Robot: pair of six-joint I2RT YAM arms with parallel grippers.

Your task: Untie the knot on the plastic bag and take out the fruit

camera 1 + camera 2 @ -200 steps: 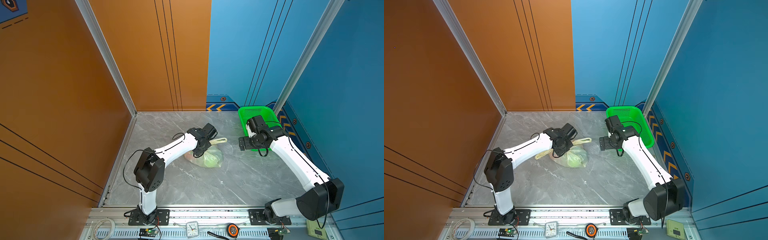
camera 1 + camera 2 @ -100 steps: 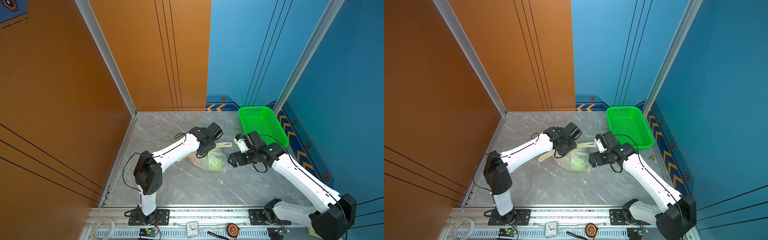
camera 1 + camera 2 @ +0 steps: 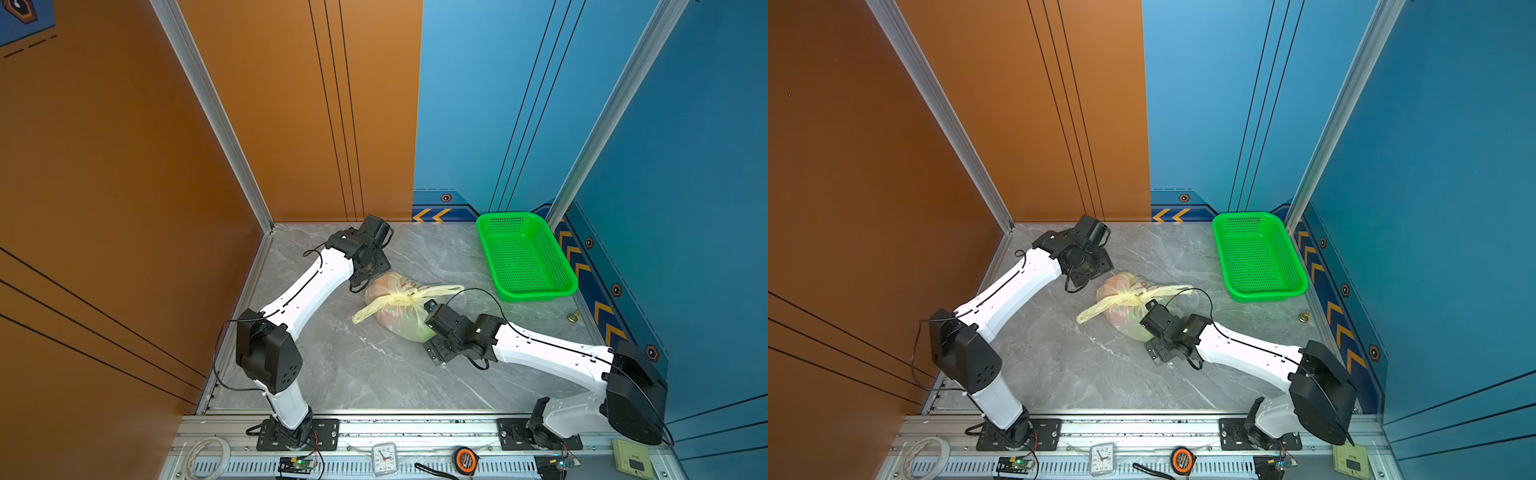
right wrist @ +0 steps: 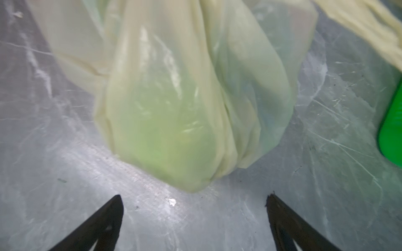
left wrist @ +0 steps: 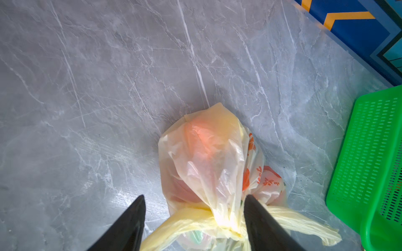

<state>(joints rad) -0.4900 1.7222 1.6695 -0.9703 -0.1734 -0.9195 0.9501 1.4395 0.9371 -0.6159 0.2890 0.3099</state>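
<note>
Nearest, a metal rail (image 3: 415,428) is seen with a tape roll (image 3: 206,455), a small clock (image 3: 384,457) and a tape measure (image 3: 464,459) on it. Behind it a grey marble table (image 3: 365,374) is enclosed by an orange wall (image 3: 124,166) and a blue wall (image 3: 478,104). The bag (image 3: 399,320) is laid near the middle of the table, on its side. The right gripper (image 4: 194,195) is held with jaws wide apart, and the bag is just in front of its tips, not between them. The left gripper (image 5: 195,196) is also held open over the bag. The knot (image 5: 228,226) is still tied, beside one of its fingers (image 5: 258,219). Through the thin cream-yellow plastic a reddish fruit (image 5: 202,139) and a green fruit (image 4: 165,134) are seen. Farther right, a green basket (image 3: 523,257) is placed by the blue wall.
</note>
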